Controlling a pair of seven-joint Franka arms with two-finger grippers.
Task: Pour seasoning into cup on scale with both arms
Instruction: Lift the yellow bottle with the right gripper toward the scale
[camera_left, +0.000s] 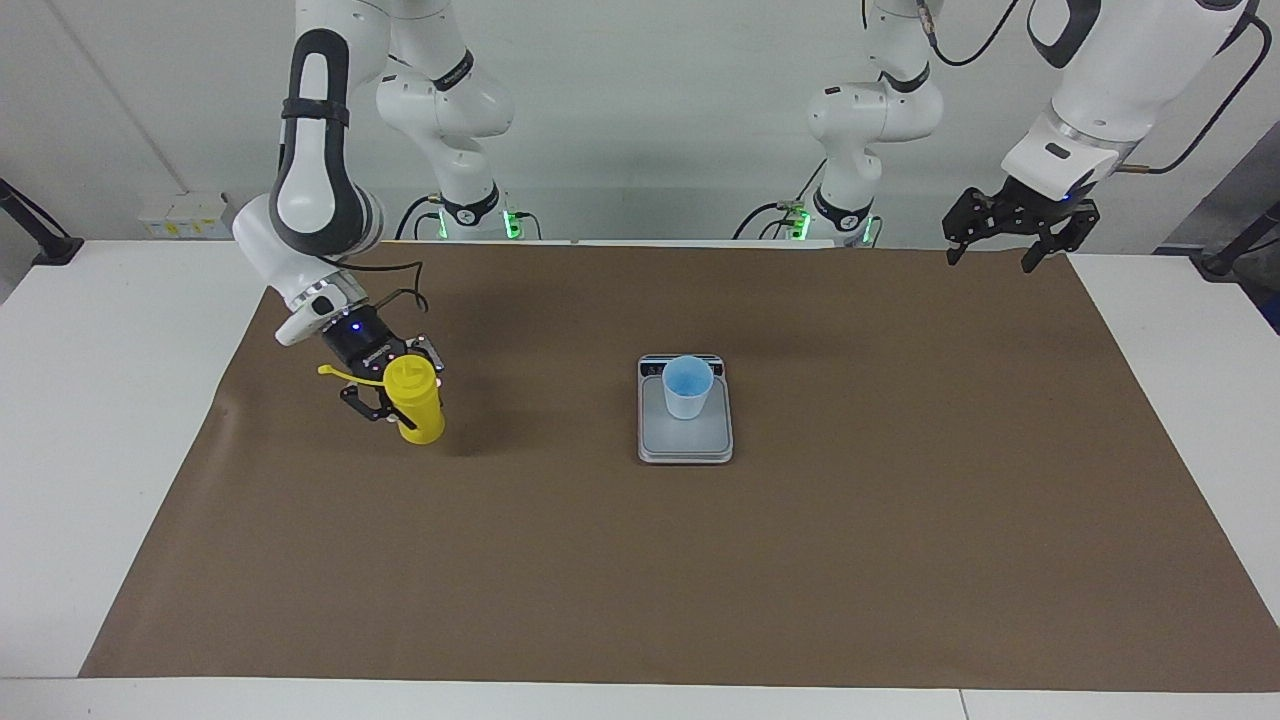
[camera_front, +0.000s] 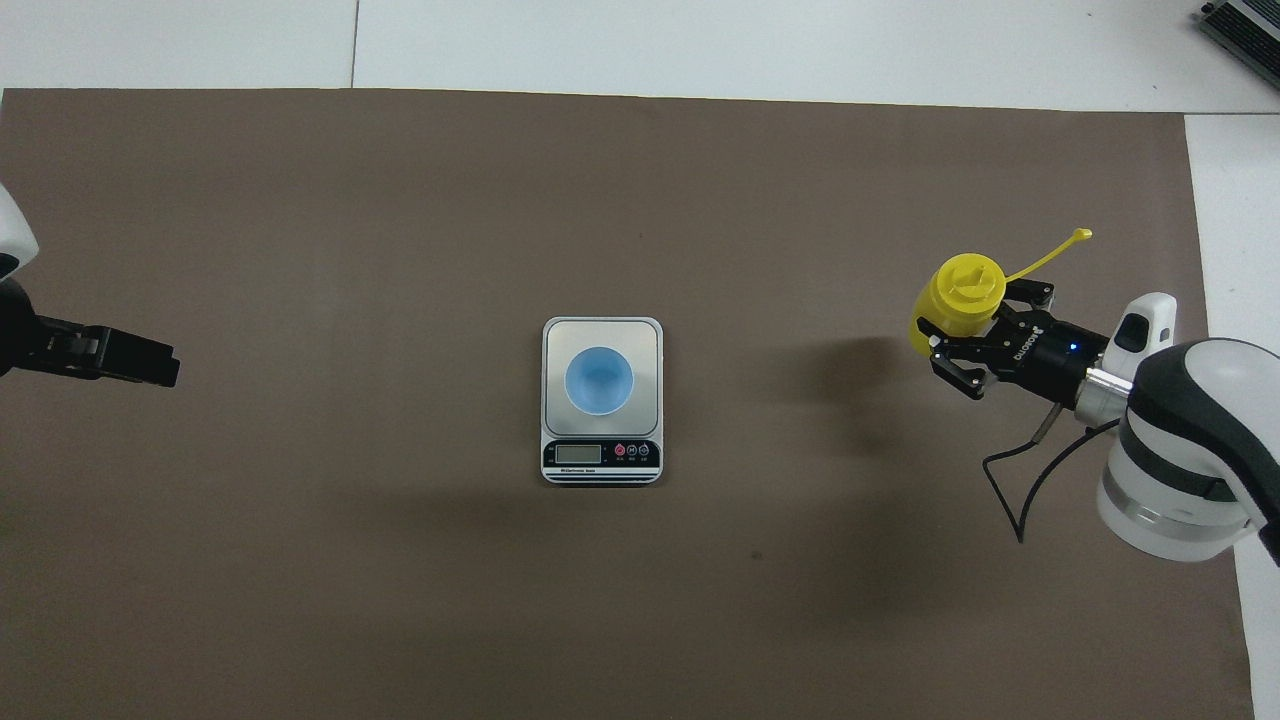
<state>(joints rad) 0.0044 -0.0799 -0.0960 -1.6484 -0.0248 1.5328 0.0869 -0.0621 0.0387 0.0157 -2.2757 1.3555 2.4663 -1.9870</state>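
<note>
Brown paper (camera_left: 640, 560) covers most of the white surface (camera_left: 90, 420), leaving bare white strips at both ends and along the edge farthest from the robots. A pale grey wall runs above the arm bases, where small green lights glow, and a row of wall sockets (camera_left: 182, 213) sits low on it at the right arm's end.

At the middle of the paper lies the scale (camera_left: 685, 432), its display strip turned toward the robots. The cup (camera_left: 687, 386) stands upright on its weighing plate (light blue outside, brighter blue within).

Toward the right arm's end of the surface, the right tool (camera_left: 390, 389) is clenched on the seasoning (camera_left: 414, 398), gripping the yellow bottle around its upper body. The bottle is nearly upright, tilted only a little, with its nozzle top upward and its thin cap strap (camera_front: 1048, 254) sticking out sideways toward the surface's end. Its base is clear of the paper, held in the air. It is well apart from the scale.

The left tool (camera_left: 1008, 228) waits in the air over the edge of the paper at the left arm's end, its fingers spread apart and grasping nothing. In the overhead view only its dark tip (camera_front: 110, 355) reaches in from the edge.
</note>
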